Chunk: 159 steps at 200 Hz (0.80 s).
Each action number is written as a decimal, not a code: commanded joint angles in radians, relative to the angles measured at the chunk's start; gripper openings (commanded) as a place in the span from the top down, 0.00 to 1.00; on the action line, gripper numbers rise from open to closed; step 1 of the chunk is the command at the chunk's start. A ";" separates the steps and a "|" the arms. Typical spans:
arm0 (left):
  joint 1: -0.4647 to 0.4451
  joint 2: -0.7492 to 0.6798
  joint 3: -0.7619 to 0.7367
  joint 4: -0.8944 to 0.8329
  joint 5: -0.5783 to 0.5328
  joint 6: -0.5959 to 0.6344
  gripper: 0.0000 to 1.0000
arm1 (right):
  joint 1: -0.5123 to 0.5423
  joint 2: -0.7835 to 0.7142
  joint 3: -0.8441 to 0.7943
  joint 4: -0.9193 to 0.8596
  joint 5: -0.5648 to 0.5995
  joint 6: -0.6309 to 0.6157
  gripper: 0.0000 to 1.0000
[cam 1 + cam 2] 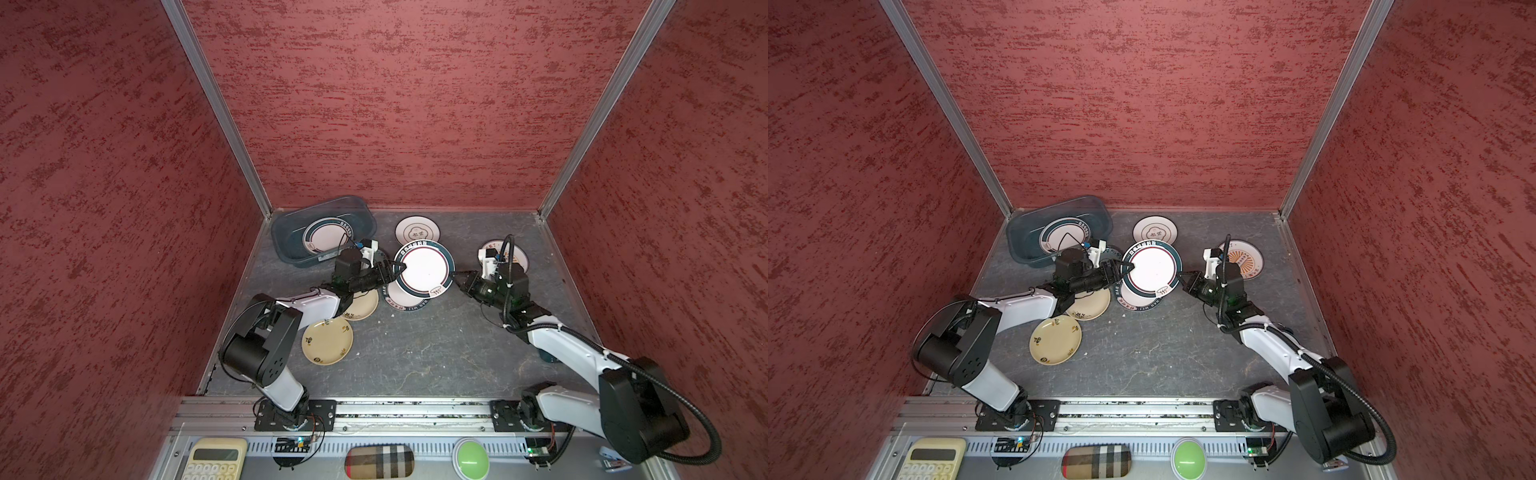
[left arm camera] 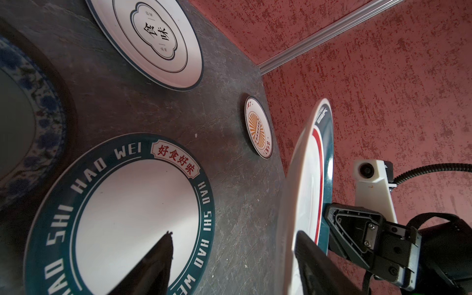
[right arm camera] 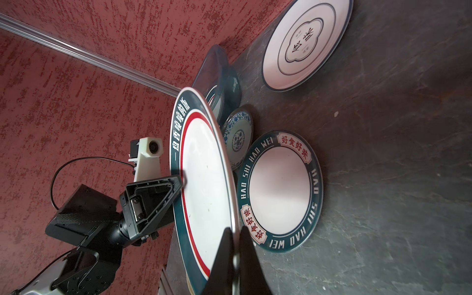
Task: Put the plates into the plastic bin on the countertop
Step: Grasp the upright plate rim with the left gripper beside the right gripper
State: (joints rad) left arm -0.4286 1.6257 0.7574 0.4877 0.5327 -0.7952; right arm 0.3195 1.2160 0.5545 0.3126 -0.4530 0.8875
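A white plate with a dark-teal rim and a red ring hangs tilted above the countertop. My right gripper is shut on its right rim. The left gripper is open, its jaws standing above and below the opposite rim. The plastic bin stands at the back left with one teal-rimmed plate inside. Under the held plate lies a "HAO WEI" plate.
More plates lie on the countertop: a white one with an emblem, an orange sunburst one, two cream-yellow ones, and a blue-patterned one. Red walls enclose three sides. A calculator sits on the front ledge.
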 commanded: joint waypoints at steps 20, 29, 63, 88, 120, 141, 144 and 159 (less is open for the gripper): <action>-0.009 0.025 0.022 0.064 0.019 -0.030 0.40 | 0.010 0.017 0.025 0.075 -0.026 0.016 1.00; -0.010 0.027 0.024 0.062 0.018 -0.032 0.42 | 0.010 0.020 0.025 0.076 -0.029 0.017 1.00; -0.010 0.035 0.032 0.047 0.021 -0.032 0.59 | 0.010 0.031 0.031 0.086 -0.036 0.019 1.00; -0.009 0.044 0.033 0.052 0.029 -0.039 0.70 | 0.010 0.040 0.032 0.087 -0.038 0.021 1.00; -0.010 0.052 0.041 0.058 0.039 -0.042 0.88 | 0.011 0.039 0.032 0.087 -0.043 0.018 1.00; -0.010 0.056 0.052 0.063 0.049 -0.050 0.94 | 0.012 0.034 0.033 0.084 -0.041 0.016 0.94; -0.010 0.054 0.053 0.064 0.051 -0.049 0.95 | 0.012 0.034 0.032 0.085 -0.042 0.016 0.93; -0.011 0.051 0.060 0.064 0.052 -0.048 1.00 | 0.012 0.033 0.041 0.075 -0.042 0.008 0.82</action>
State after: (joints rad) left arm -0.4313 1.6684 0.7986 0.5495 0.5838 -0.8566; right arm 0.3172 1.2644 0.5545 0.3111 -0.4599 0.9028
